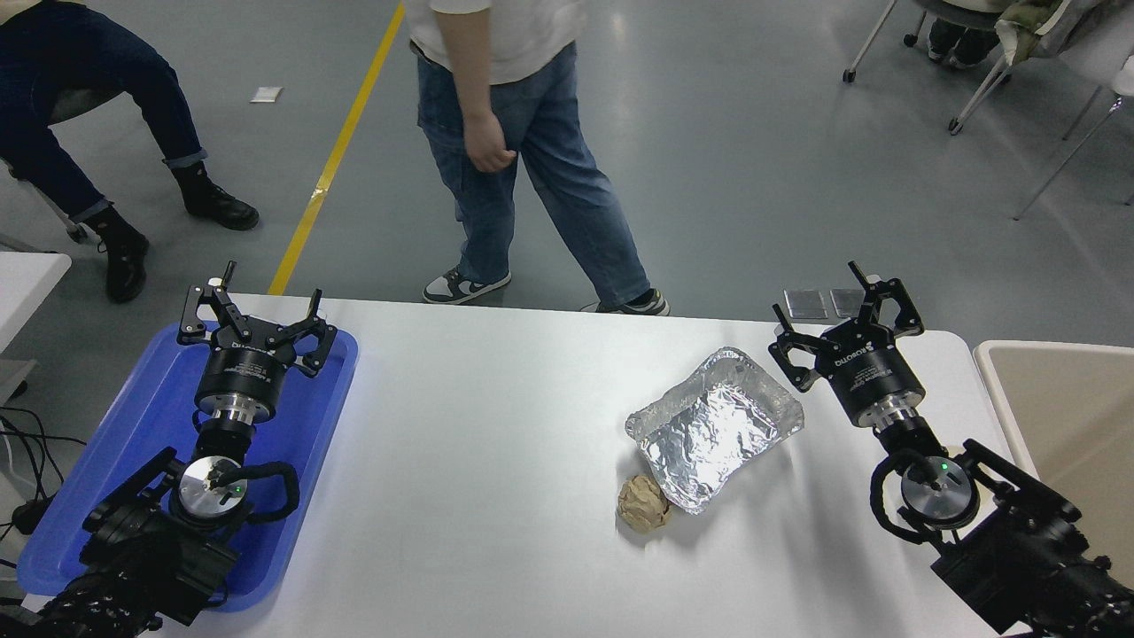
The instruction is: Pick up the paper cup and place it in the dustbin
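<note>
Head view: right black gripper point(837, 309) hovering above white table point(496, 425), fingers spread, empty. Crinkled silver foil tray point(714, 428) just left of fingers; crumpled brown paper ball point(644, 504) nearer camera. Large beige rectangular dustbin point(1063, 416) right of fingers. No paper cup visible anywhere. Left black gripper point(257, 306) parked open over flat blue plastic tray point(151, 425). Judged pre-grasp; next move calls for locating cup.

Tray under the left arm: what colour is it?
Bright blue tray, clearest in the head view.
</note>
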Available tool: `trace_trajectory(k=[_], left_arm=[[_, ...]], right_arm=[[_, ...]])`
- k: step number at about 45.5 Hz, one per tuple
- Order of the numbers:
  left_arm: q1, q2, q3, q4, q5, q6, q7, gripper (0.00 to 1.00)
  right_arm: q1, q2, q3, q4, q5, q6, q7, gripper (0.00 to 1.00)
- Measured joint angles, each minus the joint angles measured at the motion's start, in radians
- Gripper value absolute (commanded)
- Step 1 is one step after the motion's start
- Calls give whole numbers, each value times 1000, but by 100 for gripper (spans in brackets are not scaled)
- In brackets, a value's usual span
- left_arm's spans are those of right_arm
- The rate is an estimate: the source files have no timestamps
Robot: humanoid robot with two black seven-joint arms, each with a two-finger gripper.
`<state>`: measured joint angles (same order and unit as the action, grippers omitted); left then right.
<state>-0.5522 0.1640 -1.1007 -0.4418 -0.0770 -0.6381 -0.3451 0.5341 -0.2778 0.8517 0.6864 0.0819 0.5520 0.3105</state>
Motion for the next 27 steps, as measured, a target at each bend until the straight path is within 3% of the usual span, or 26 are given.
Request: trace_trajectory(k=[14, 27], left_arm=[[0, 0, 0, 0, 0, 0, 0, 100], [0, 0, 0, 0, 0, 0, 0, 100]], right_arm=[[81, -160, -72, 177, -211, -33, -14, 100], [346, -301, -424, 226, -295, -61, -29, 100]])
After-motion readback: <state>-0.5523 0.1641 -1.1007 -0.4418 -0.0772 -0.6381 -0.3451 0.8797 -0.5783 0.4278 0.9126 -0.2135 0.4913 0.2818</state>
